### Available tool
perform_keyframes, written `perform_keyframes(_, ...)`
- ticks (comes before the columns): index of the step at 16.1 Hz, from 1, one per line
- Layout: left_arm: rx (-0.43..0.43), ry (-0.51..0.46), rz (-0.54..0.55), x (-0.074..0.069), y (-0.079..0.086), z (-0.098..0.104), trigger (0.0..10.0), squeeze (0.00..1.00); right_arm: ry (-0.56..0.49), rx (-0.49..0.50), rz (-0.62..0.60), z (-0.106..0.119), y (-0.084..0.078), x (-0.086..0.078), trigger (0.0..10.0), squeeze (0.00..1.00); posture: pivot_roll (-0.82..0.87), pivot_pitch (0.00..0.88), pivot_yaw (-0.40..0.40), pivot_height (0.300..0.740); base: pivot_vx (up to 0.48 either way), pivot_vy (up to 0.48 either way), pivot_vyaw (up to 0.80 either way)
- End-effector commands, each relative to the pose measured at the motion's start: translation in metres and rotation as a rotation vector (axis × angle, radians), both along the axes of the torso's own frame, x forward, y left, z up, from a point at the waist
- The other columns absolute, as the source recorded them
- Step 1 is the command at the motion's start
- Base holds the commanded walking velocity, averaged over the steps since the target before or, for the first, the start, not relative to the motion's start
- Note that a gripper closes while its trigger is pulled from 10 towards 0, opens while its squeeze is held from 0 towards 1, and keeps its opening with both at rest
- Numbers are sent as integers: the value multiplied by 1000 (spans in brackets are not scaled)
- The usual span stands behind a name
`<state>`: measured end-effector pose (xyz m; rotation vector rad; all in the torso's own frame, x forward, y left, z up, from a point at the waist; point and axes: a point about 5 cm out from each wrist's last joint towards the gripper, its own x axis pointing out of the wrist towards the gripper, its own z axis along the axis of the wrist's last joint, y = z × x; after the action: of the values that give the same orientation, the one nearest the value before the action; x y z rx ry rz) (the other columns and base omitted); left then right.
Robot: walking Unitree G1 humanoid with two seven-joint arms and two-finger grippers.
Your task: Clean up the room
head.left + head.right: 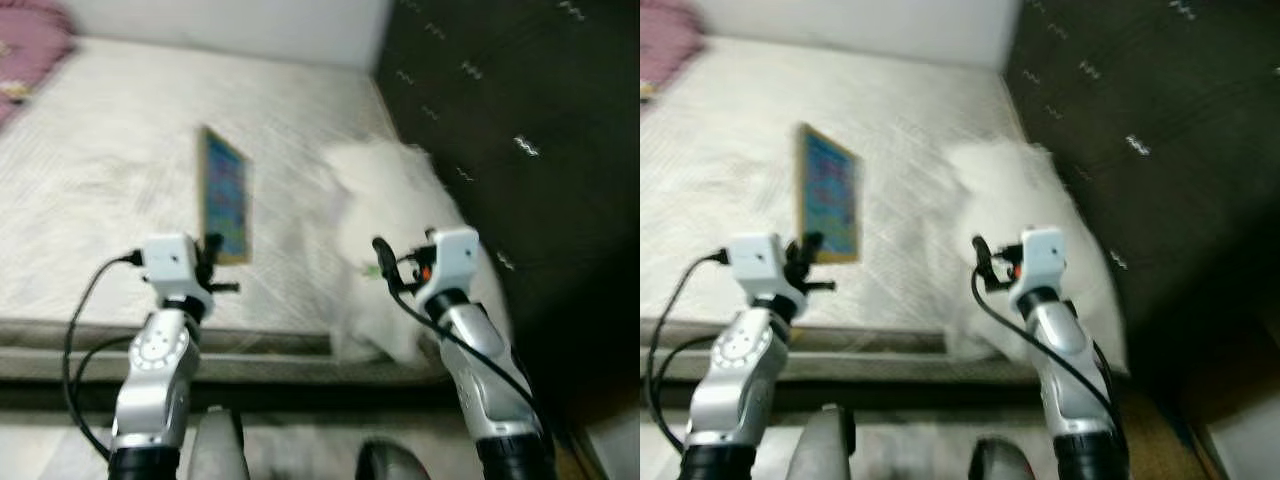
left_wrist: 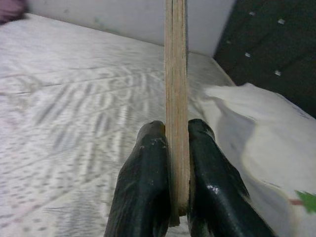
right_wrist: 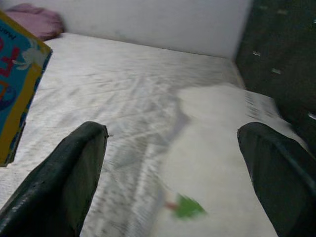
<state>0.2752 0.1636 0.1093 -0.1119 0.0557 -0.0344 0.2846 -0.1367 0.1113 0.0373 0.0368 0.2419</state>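
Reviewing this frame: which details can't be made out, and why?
- Board held by the left gripper: its printed face is motion-blurred in the head views; the left wrist view catches it edge-on.
- White bag: its outline is smeared, and its green mark is unreadable.
- Pink bedding: cut off by the frame edge.
- Right gripper: open over the bag.

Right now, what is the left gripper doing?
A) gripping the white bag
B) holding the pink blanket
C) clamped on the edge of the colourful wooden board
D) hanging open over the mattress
C: in the left wrist view both black fingers press against the thin edge of the wooden board, which the left gripper holds above the mattress.
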Motion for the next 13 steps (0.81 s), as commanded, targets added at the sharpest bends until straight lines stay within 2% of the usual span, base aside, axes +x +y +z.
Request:
perform_keyframes(1,4,-58,9,3,3,12,10000,0,-29,6,20,8,4,2,10000,0,-6,0,-99,658,352,0,0)
perform_keyframes(3,4,-58,7,3,3,12,10000,0,-30,0,18,8,3,3,10000,0,-6,0,-100,658,356,0,447)
perform_keyframes(13,-2,-60,-5,4,0,12,10000,0,-22,1,-9,7,0,6,10000,0,-6,0,-102,658,381,0,0)
